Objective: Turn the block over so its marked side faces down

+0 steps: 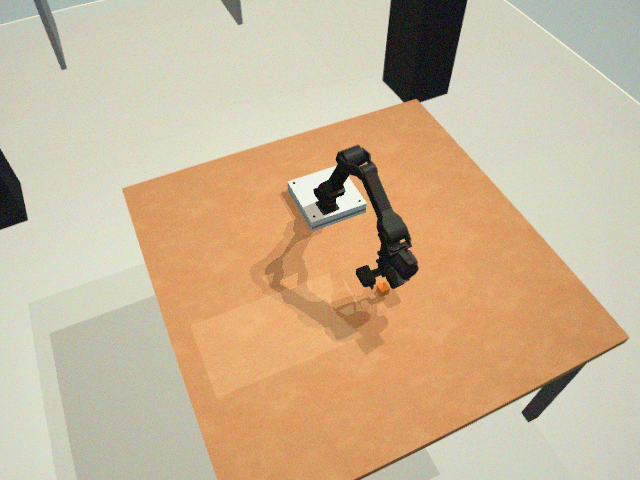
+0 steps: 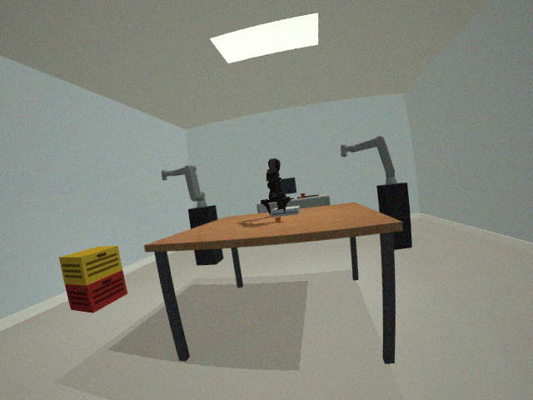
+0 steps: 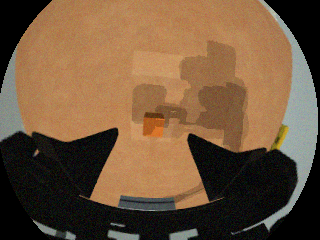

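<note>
The small orange block [image 1: 382,288] [image 2: 277,219] [image 3: 153,126] rests on the wooden table [image 1: 465,356] [image 2: 336,227] [image 3: 75,75]. In the wrist view its larger visible face is plain bright orange, and a darker brown face shows along its upper edge. I cannot tell whether that darkness is the mark or shade. My gripper [image 1: 383,283] [image 2: 276,212] [image 3: 153,134] is open and empty, with its fingers pointing down. It hangs above the block, which appears between the two fingertips in the wrist view. The block's underside is hidden.
The arm's white base plate [image 1: 310,180] [image 2: 291,210] stands on the table behind the gripper. Shadows of the arm fall beside the block. A stack of yellow and red crates [image 2: 94,277] stands on the floor, away from the table.
</note>
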Robot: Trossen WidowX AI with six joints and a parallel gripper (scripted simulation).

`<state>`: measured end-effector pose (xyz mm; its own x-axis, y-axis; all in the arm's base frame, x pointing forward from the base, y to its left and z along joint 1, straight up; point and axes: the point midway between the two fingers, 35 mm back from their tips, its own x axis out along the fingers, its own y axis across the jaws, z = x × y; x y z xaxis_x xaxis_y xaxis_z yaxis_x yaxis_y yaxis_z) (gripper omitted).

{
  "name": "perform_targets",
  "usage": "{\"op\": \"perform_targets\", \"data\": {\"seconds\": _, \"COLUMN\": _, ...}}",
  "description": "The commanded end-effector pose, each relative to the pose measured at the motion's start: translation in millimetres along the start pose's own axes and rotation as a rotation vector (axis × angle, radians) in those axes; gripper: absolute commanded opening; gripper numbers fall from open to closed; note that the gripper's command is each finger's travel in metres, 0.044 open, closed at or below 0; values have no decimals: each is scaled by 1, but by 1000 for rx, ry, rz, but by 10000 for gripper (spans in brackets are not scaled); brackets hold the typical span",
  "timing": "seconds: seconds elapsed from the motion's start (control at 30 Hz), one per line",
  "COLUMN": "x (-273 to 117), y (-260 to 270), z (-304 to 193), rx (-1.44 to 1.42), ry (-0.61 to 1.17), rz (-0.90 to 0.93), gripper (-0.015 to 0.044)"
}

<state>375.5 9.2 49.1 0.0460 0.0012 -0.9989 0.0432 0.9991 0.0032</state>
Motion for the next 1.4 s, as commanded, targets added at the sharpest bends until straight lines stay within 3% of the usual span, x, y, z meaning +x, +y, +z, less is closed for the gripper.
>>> {"op": "perform_targets", "data": {"seconds": 0.0, "x": 8, "y": 0, "z": -1, "rx": -6, "ry": 7, "rz": 3, "gripper": 440}}
{"op": "perform_targets", "data": {"seconds": 0.73, "x": 40, "y": 0, "z": -2, "rx": -6, "ry": 7, "rz": 3, "gripper": 440}}
{"op": "perform_targets", "data": {"seconds": 1.13, "x": 40, "y": 0, "z": -2, "rx": -6, "ry": 7, "rz": 3, "gripper": 125}}
{"op": "perform_targets", "data": {"seconds": 1.37, "x": 40, "y": 0, "z": -2, "rx": -6, "ry": 7, "rz": 3, "gripper": 78}}
